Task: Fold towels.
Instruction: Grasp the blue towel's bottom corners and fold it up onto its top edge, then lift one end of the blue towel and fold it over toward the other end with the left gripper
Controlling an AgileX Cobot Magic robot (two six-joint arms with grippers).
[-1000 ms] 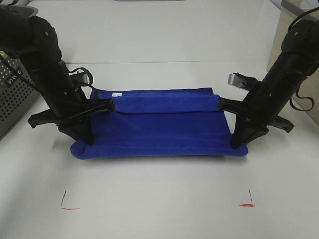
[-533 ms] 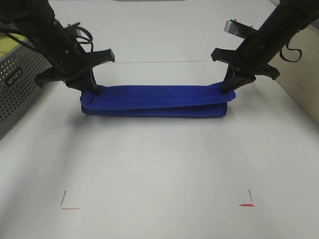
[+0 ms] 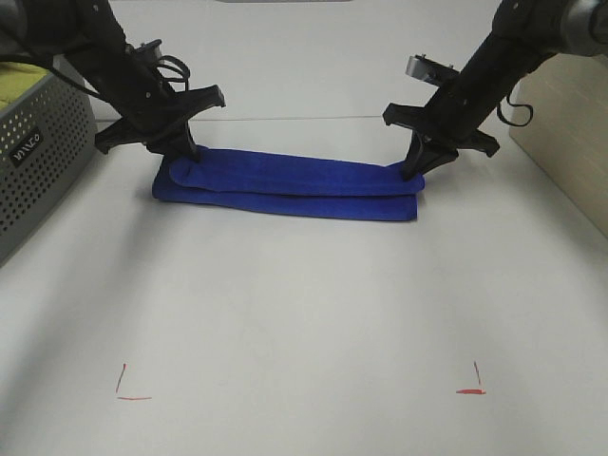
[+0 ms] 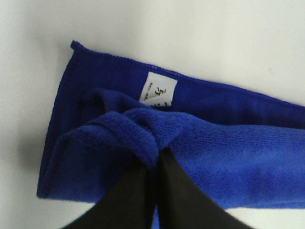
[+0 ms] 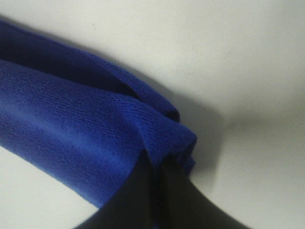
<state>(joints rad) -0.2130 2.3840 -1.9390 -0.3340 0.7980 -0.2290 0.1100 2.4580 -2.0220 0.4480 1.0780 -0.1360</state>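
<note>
White table point(image 3: 304, 313), grey perforated basket point(image 3: 43, 157) holding yellow-green cloth point(image 3: 21, 81), left jaws and right jaws clenched on blue towel point(image 3: 294, 180)

Cloth and plastic
My left fingers point(image 4: 128, 198) look matt plastic, the towel point(image 3: 285, 185) fuzzy cloth, the table point(image 3: 304, 313) under it smooth, matt.

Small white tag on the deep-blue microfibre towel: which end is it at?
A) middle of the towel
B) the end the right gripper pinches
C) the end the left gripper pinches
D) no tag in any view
C: the left wrist view shows the small white tag on the deep-blue microfibre towel, just beyond the left gripper.
</note>
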